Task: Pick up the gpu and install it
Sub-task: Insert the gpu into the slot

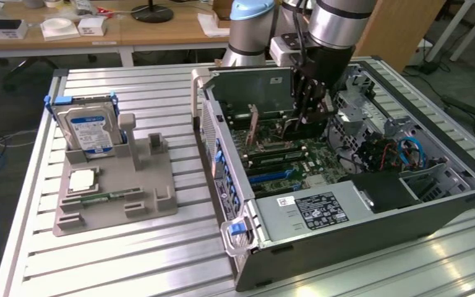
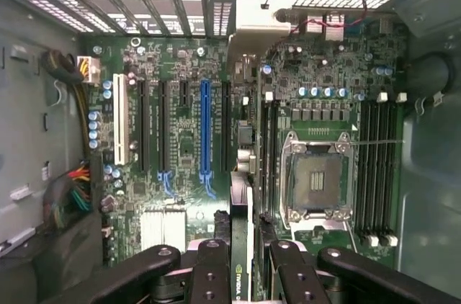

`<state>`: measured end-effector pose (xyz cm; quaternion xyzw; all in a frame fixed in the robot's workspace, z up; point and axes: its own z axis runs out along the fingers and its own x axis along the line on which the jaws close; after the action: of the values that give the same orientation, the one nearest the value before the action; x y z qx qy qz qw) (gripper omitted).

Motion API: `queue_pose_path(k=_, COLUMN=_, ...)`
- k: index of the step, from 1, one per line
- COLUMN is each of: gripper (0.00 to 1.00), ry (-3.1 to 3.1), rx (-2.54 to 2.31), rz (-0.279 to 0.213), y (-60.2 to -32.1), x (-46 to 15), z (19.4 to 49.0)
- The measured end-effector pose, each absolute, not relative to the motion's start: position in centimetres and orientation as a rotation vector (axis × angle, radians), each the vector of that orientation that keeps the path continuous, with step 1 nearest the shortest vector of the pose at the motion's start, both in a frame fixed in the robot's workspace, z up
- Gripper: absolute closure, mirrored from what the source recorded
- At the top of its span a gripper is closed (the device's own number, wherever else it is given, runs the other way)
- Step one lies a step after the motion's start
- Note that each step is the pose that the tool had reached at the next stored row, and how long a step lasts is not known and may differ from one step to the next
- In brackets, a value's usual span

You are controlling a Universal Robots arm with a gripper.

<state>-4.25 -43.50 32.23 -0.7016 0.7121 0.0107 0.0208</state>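
The gpu (image 2: 241, 196) shows edge-on in the wrist view as a thin dark card. It runs from between my fingers to its metal end bracket (image 2: 252, 27) at the case's rear slots. My gripper (image 2: 241, 275) is shut on it, one finger (image 2: 209, 275) on each side. The card is held above the motherboard; it is not yet down in a slot. In the exterior view my gripper (image 1: 310, 120) reaches down into the open computer case (image 1: 246, 247), with the gpu's brownish edge (image 1: 253, 127) standing upright over the board.
A grey holder (image 1: 151, 207) at the exterior view's left carries a silver hard drive (image 1: 89, 130) and a small green memory stick (image 1: 106, 197). Inside the case are the CPU socket (image 2: 317, 181), memory slots (image 2: 378, 167), cable bundles (image 2: 68, 189) and drive cages (image 1: 361, 117).
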Motion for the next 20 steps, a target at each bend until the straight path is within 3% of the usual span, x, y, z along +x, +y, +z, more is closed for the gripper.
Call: queue_pose_path(k=20, gripper=0.74, ry=2.218, rx=-2.185, rz=0.011, y=-45.3, x=-4.3, z=31.6)
